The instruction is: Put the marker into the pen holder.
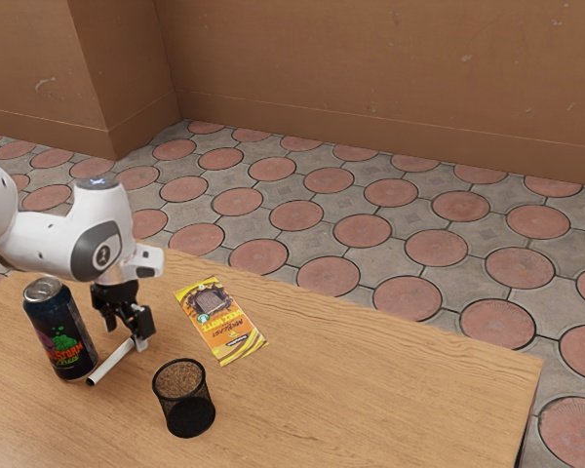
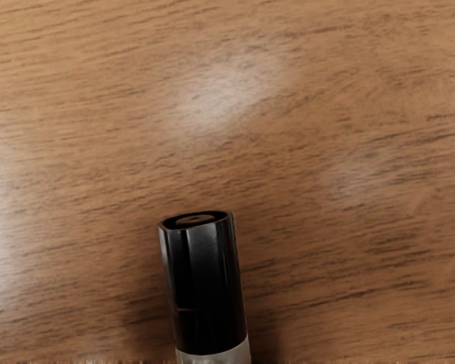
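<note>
And here's the claw (image 1: 126, 340), fingers standing apart, wider than the marker (image 1: 111, 363), which lies right under it, long axis running out from between the fingertips toward the foot of the can (image 1: 60, 331), black cap at the fingertips. It's one arm, one marker, one can and one packet (image 1: 221, 321) beside the claw, and one holder (image 1: 184, 400) off the claw's near side, so closing across that axis looks like the play!

The white, rounded arm (image 1: 51, 241) has a grey joint cap (image 1: 82, 255), seemingly logo-marked, and a black hand (image 1: 130, 336).
</note>
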Tool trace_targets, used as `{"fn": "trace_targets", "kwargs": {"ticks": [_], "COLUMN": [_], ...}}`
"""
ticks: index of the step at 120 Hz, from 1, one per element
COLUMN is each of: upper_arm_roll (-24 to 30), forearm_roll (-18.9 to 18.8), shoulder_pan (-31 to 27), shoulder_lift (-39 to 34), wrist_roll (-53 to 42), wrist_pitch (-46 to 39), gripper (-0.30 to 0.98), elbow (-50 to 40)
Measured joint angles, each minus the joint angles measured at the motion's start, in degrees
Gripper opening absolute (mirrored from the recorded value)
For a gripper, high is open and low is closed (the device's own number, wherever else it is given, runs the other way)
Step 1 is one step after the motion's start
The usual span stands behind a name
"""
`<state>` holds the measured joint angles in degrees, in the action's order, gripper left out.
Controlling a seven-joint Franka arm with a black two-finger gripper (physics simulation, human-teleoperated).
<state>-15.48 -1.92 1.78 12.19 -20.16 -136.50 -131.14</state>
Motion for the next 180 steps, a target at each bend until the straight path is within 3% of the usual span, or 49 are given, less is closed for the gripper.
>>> {"fn": "trace_targets", "kwargs": {"ticks": [36,83,101,137,159,180], "upper_arm_roll": [-0.16,-0.16,-0.17,-0.11,2.0,5.77], "forearm_roll": [1.78,2.16,2.14,1.71,4.02,5.51], "shoulder_pan": [-0.02,-0.02,-0.02,0.15,0.11,0.49], "shoulder_lift": [0.76,0.94,1.03,0.63,0.07,-9.49], "wrist_roll": [-0.81,-1.24,-1.28,-0.74,-0.13,0.49], "wrist_pitch": [-0.08,-0.38,-0.47,-0.63,-0.21,0.66], "gripper": [0.6,0.16,0.05,-0.03,-0.05,-0.05], "elbow": [0.03,0.26,0.42,0.53,4.24,5.56]}}
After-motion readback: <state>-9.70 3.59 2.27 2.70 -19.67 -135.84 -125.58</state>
